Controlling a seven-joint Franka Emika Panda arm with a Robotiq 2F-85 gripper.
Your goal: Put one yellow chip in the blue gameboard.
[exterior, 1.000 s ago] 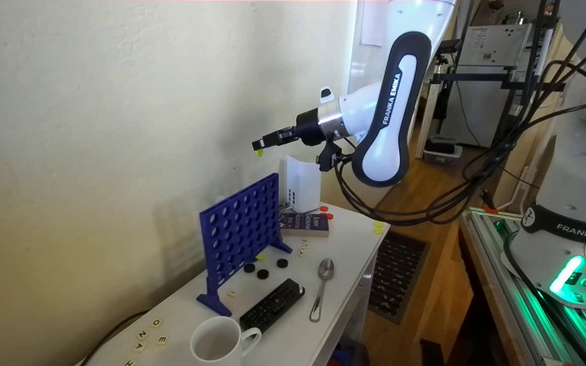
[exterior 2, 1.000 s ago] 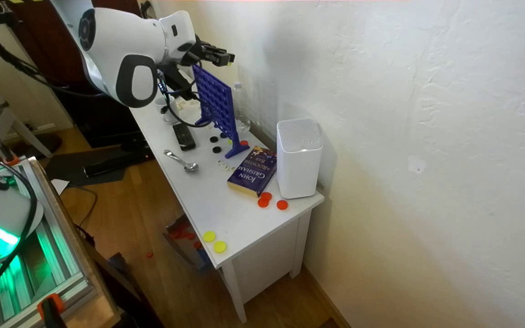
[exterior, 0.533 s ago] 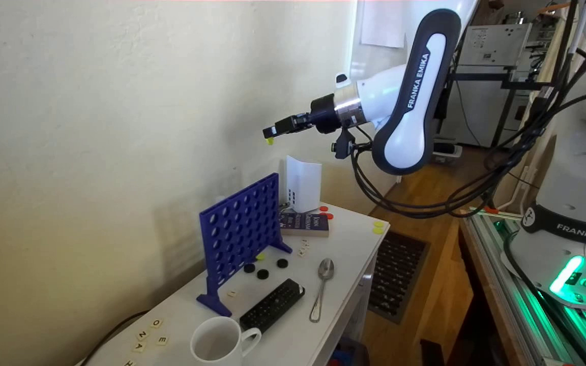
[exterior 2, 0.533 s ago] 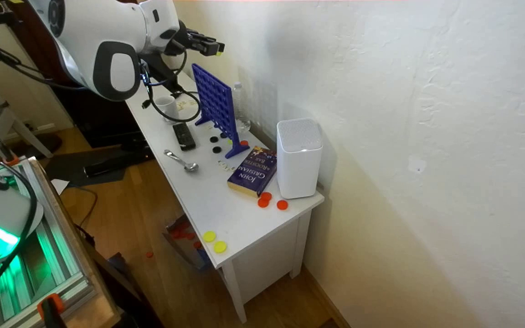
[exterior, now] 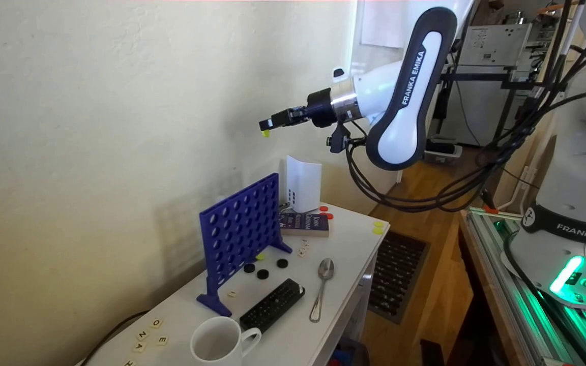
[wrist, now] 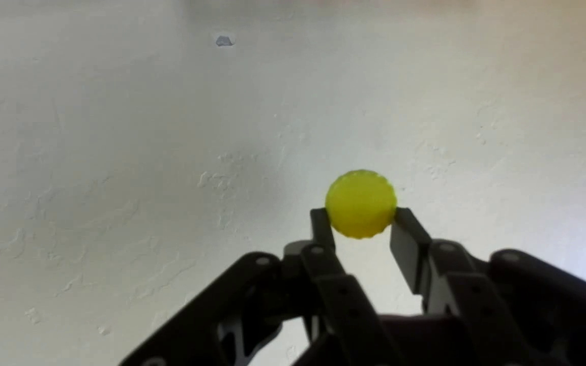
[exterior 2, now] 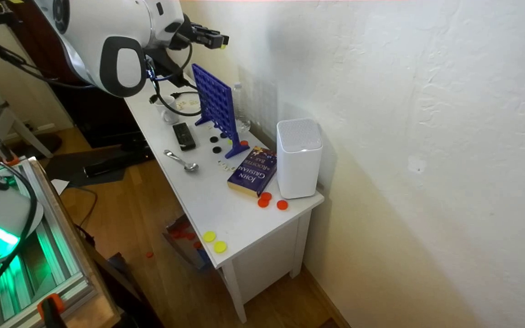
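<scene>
With the black two-finger gripper [wrist: 362, 219] part-closed on the round yellow plastic chip [wrist: 360, 203], align that (edge-down, never crosswise) over the upright blue plastic gameboard [exterior: 243, 220] before lowering.

In an exterior view the robot arm [exterior: 406, 114] is raised, slanting down toward seven o'clock, its wrist [exterior: 344, 100] dipping slightly between eight and nine, its base [exterior: 573, 264] lit green. In an exterior view the white wrist housing [exterior 2: 167, 23] aims between three and four o'clock. In the wrist view the fingers [wrist: 410, 249] enter from between five and six, clamped in a grip, tips apart and aimed toward eleven o'clock.
</scene>
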